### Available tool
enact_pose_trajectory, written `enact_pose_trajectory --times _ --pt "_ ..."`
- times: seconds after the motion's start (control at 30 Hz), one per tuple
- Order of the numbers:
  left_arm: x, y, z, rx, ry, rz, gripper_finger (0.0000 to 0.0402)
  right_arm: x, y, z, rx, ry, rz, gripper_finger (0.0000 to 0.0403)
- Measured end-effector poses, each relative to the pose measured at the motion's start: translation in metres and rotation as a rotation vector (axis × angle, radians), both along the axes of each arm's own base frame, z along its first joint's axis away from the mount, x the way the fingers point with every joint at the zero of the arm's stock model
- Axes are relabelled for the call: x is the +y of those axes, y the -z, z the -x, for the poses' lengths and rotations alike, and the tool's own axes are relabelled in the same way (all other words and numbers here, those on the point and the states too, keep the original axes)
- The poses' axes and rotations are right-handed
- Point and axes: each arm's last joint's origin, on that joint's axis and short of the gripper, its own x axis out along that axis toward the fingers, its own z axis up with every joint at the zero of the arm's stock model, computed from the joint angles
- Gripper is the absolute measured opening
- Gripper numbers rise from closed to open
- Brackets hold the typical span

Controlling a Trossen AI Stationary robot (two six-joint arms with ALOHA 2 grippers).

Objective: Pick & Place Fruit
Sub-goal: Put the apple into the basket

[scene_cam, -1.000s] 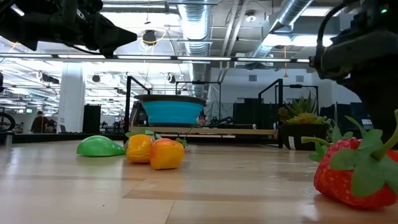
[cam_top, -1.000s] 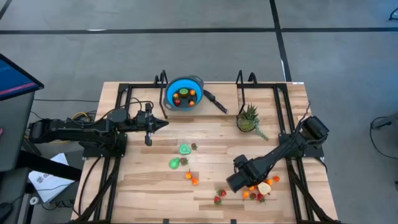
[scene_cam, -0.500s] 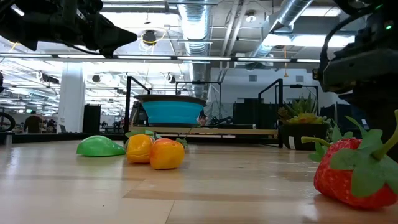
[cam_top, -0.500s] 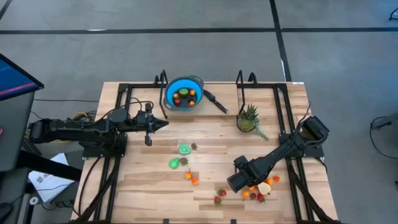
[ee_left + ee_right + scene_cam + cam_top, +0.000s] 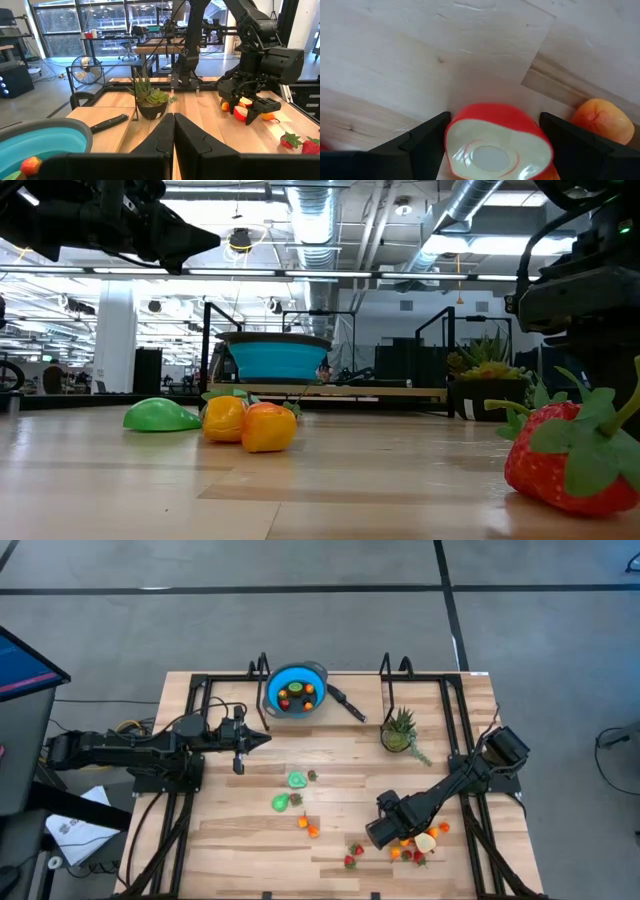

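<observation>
Red peach half [image 5: 496,141] between open right gripper [image 5: 495,145] fingers

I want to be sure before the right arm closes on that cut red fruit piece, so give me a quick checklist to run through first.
1. Right gripper open: ok, one finger stands on each side of the piece.
2. Cut red fruit piece centred between the fingers: ok, cut face towards the wrist camera.
3. Neighbours clear of the grip: cannot tell, an orange fruit lies just outside one finger.
4. Fingers low enough to close on the piece: ok, the piece is between the fingertips.
5. Left gripper out of the way: ok, shut and off near the blue bowl.
6. Bowl has room: ok, only a few fruits inside.
</observation>
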Motion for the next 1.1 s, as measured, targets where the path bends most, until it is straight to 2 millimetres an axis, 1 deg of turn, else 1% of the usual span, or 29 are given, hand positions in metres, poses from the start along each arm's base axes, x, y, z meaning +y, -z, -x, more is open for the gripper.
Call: enact_pose_trajectory --times 0.37,0.63,0.87,1.1 --pt "0.0 0.0 0.0 0.0 0.0 0.0 0.0002 0.0 0.0 0.0 0.0 0.002 0.0 0.03" --pt "0.0 0.0001 0.0 0.0 0.0 0.0 0.0002 -0.0001 -0.0001 -0.0005 -0.01 0.002 0.008 0.0251" --pt "0.0 0.0 0.0 0.0 0.0 0.0 0.0002 -0.0001 -0.0001 -0.0005 -0.01 0.002 0.008 0.0262" --pt "0.0 0.0 0.0 0.0 0.0 0.0 0.0002 -0.0002 -0.0001 -0.0006 -0.013 -0.004 0.014 0.025"
